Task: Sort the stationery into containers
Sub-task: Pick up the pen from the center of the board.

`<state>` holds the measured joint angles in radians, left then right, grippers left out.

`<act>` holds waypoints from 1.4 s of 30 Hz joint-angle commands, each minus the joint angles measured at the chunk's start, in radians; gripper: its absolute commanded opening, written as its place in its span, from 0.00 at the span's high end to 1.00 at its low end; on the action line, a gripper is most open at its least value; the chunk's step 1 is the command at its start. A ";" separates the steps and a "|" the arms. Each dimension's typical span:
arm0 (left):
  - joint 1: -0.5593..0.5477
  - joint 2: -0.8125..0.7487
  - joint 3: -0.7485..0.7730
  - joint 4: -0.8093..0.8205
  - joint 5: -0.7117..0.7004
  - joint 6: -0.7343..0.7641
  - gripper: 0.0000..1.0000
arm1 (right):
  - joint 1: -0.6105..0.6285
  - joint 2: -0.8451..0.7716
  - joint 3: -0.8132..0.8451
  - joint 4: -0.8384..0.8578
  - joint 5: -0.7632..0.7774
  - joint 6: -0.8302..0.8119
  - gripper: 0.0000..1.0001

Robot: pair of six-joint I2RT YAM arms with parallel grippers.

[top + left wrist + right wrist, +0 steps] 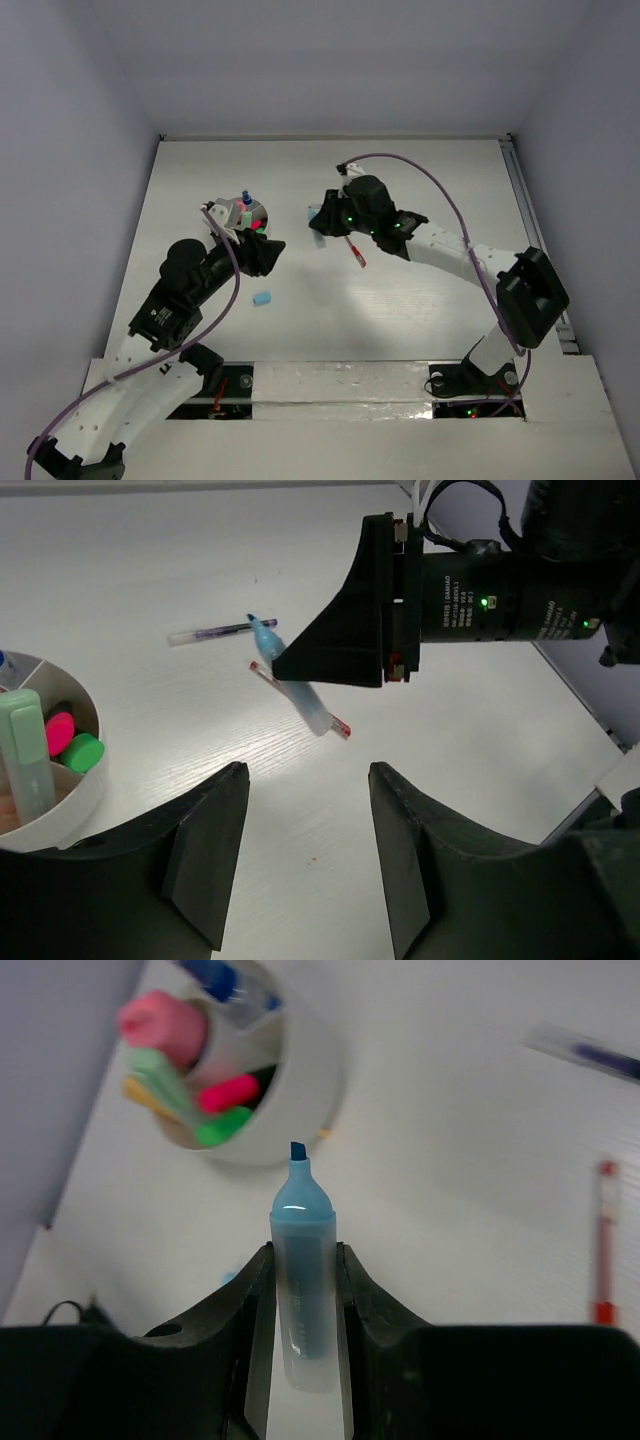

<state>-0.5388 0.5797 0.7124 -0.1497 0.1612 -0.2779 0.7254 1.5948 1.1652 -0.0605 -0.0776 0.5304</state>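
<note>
Your right pincer [303, 1260] pinches the light-blue plastic marker [303, 1305] mid-barrel, near the round white cup [318, 1070] | left pincer [305, 825] spread, empty | marker likely light, stiff, slippery: grip its middle.

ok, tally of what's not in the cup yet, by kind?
Pens: 2 (red pen, dark pen)
Markers: 1 (blue marker, gripped by the right gripper)
Marker caps: 1 (light-blue cap)
Total: 4

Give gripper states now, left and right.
Left gripper: open, nothing between the jaws.
Right gripper: closed on the light-blue marker.
</note>
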 commanded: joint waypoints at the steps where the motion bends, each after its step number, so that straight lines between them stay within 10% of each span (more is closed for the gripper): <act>1: 0.025 0.018 0.009 0.044 -0.009 -0.004 0.52 | 0.077 0.034 0.091 0.276 -0.057 0.061 0.97; 13: 0.065 0.081 0.016 0.013 -0.077 -0.014 0.54 | 0.118 0.028 0.018 0.590 -0.070 0.175 0.97; 42: 0.122 0.088 0.002 0.067 0.041 -0.021 0.57 | 0.186 0.088 0.060 0.676 -0.212 0.252 0.97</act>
<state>-0.4236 0.6720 0.7124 -0.1455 0.1841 -0.2943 0.9009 1.6695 1.1831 0.5411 -0.2634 0.7700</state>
